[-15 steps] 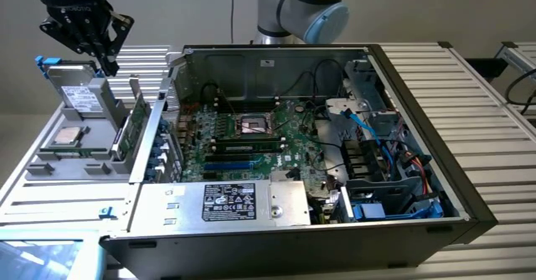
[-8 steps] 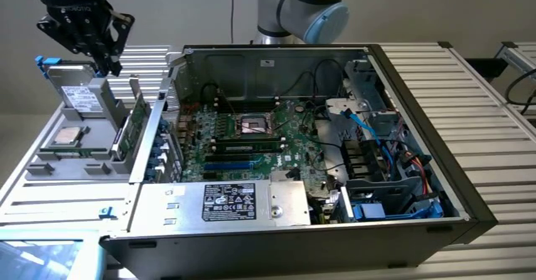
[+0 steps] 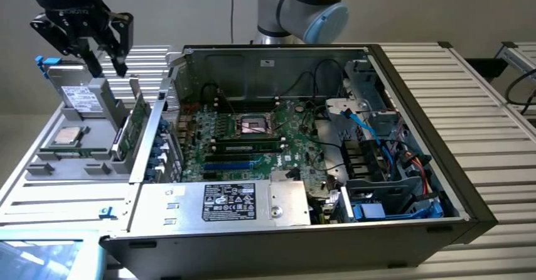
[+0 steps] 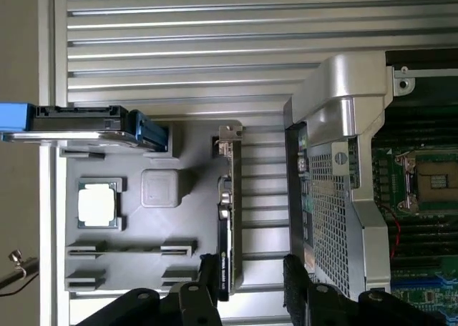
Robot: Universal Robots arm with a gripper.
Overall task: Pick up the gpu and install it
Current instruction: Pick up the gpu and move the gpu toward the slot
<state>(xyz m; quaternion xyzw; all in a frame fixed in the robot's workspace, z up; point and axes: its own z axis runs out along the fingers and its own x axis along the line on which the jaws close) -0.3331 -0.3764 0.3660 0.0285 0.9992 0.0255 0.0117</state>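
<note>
A grey parts holder [image 3: 50,167] sits on the slatted tabletop [image 3: 477,110] just beside the open computer case [image 3: 268,66], at the case's rear wall. The gpu [image 3: 134,126] stands on edge in the holder slot nearest the case, its silver bracket end up and its green board facing the case. Farther from the case the same holder carries a silver drive [image 3: 84,98] with a white label, also on edge, and a square processor chip [image 3: 67,137] lying flat in its recess.

The hand [image 3: 107,70] hangs above the holder, on the side nearest the case, its two fingers spread wide with nothing between them. In the wrist view the hand [image 4: 252,283] frames the near end of the gpu [image 4: 227,211], with one finger [image 4: 209,276] just beside the card's edge and the other towards the case's perforated wall [image 4: 322,219]; whether either finger touches the card cannot be told.

Inside the case lie the green motherboard [image 3: 251,161] with an open processor socket [image 3: 253,124], a dark memory stick [image 3: 247,147] seated below the socket, a labelled power supply [image 3: 226,201] along the near wall, and blue cables [image 3: 368,132] by the drive bays.
</note>
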